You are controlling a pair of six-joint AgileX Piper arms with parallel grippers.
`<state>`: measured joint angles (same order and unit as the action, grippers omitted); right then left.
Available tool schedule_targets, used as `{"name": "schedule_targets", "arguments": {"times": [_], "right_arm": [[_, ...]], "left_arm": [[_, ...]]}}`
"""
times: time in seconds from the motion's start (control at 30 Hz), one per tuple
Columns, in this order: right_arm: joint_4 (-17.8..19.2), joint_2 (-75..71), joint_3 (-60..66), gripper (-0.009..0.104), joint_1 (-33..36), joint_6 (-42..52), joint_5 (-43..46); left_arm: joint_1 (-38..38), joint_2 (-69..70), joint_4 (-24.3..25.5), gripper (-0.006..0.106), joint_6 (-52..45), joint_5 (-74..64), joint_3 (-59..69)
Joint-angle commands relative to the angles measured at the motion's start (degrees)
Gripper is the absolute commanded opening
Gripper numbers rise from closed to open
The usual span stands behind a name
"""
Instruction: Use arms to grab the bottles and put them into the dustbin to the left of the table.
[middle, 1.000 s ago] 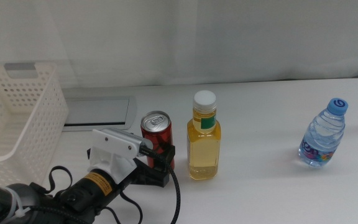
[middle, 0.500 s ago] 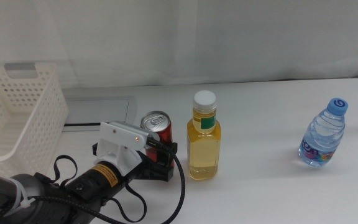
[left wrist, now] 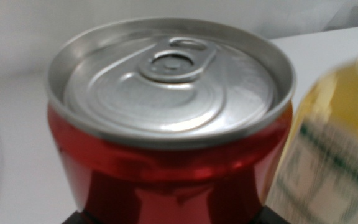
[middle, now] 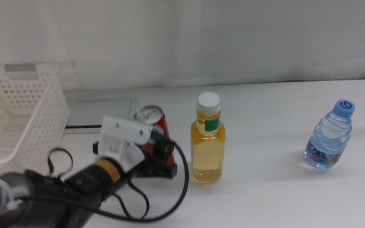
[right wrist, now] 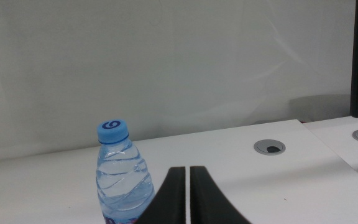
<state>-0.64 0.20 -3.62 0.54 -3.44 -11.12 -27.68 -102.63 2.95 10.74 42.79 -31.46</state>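
Observation:
My left gripper (middle: 158, 156), on an arm with a white boxy casing (middle: 124, 133), is shut on the slim red can (middle: 159, 125) and holds it tilted, just off the table beside the yellow-liquid bottle (middle: 208, 149). In the left wrist view the can (left wrist: 166, 162) fills the picture, with the yellow bottle (left wrist: 334, 143) close beside it. The clear blue-capped water bottle (middle: 328, 142) stands at the far right. The white perforated dustbin (middle: 18, 120) is at the left. My right gripper (right wrist: 187, 193) is shut and empty, near the water bottle (right wrist: 122, 180), and is out of the middle view.
A flat grey panel (middle: 100, 113) is set into the white table (middle: 271, 190) behind the can. A round cable grommet (right wrist: 269, 147) sits in the tabletop beyond the right gripper. A white curtain backs the table.
My left gripper has closed in on the red can and moved it up and slightly left, tipping it. The two bottles have not moved.

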Motion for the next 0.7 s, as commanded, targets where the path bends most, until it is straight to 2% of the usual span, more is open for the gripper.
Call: {"name": "schedule_targets", "arguments": {"times": [0.0, 0.07, 0.1, 0.23, 0.47, 0.67], "right_arm": [[0.2, -1.3, 0.3, -0.003, 0.0, 0.5, -0.2], [0.2, -1.3, 0.3, -0.003, 0.0, 0.5, -0.2], [0.2, -1.3, 0.3, -0.003, 0.0, 0.5, -0.2], [0.2, -1.3, 0.3, -0.003, 0.0, 0.5, -0.2], [0.2, -1.3, 0.3, -0.003, 0.0, 0.5, 0.0], [0.2, -1.3, 0.3, -0.003, 0.0, 0.5, 0.0]], "left_arm": [[-0.2, 4.3, -0.8, -0.003, -1.1, -2.8, -3.1], [-0.2, 8.5, -1.0, -0.003, -5.6, -12.9, -7.4], [-0.2, 11.2, -3.4, -0.003, -9.4, -20.2, -10.6], [2.1, 16.9, -12.9, -0.003, -20.7, -31.6, -18.2], [13.0, 24.2, -12.9, -0.003, -20.7, -43.9, -24.3], [26.4, 28.4, -12.4, -0.003, -20.7, -57.8, -27.0]]}}
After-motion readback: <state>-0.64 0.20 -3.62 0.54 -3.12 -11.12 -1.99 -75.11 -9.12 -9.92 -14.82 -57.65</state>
